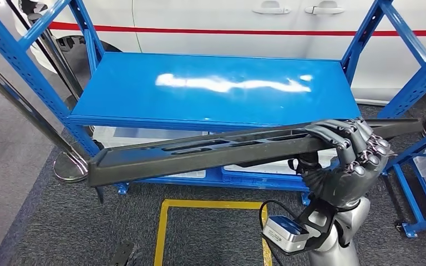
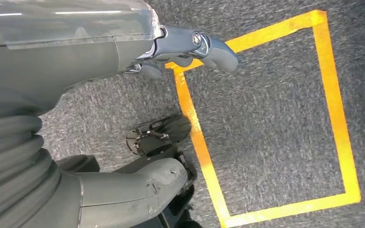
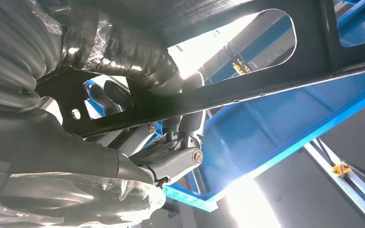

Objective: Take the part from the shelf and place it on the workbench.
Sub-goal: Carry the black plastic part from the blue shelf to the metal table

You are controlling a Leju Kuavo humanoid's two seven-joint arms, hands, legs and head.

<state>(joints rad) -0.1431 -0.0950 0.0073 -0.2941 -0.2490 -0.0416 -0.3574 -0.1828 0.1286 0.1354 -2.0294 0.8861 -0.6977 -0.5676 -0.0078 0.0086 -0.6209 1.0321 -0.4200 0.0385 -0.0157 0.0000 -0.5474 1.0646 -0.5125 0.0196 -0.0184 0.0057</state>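
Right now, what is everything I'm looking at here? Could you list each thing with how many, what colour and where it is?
long slotted part: one, black, held across the front of the shelf, off its surface
shelf rack: one, blue, straight ahead, its top board bare and glossy
second rack: one, blue, at the far right, seen in part
storage bins: several, clear, on the lower level under the top board
vehicle body: one, white with a red stripe, behind the shelf
floor tape outline: one, yellow, on the grey carpet in front of the shelf
stanchion base: one, silver, on the floor to the left of the shelf
right hand: one, dark grey, grips the part near its right end
left hand: one, grey, hangs above the carpet, holding nothing
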